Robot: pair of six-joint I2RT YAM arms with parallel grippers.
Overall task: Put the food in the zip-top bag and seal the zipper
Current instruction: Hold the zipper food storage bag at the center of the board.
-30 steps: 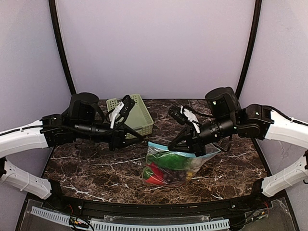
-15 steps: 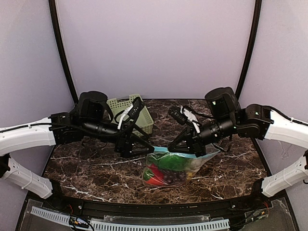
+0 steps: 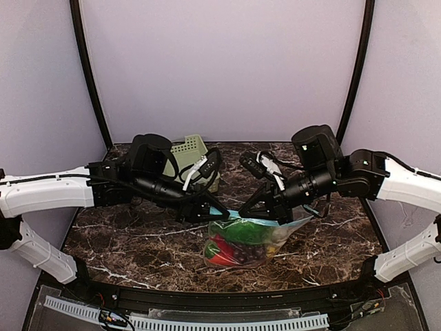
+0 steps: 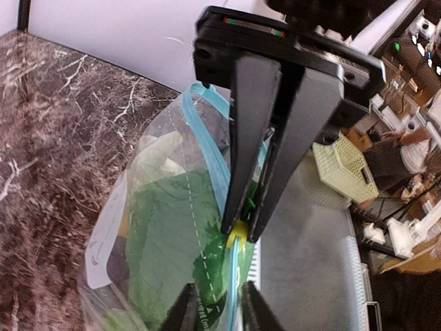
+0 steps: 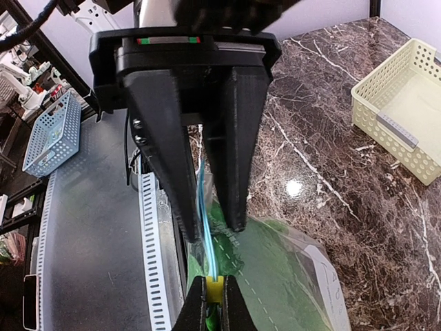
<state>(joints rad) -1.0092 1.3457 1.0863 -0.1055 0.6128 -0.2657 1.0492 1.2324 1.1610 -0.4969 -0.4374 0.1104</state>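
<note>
We see the left gripper, its black fingers slightly open around the light blue zipper strip of the clear plastic zip-top bag, where green leafy toy food shows through. At the bottom edge the right gripper nips the small yellow slider tab. A pale slotted plastic basket stands well apart on the dark marble surface.

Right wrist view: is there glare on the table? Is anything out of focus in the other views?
Right wrist view: one small white glare spot on the marble table. Left wrist view: the zip-top bag looks softer towards the bottom edge. Top view: soft, even light.
</note>
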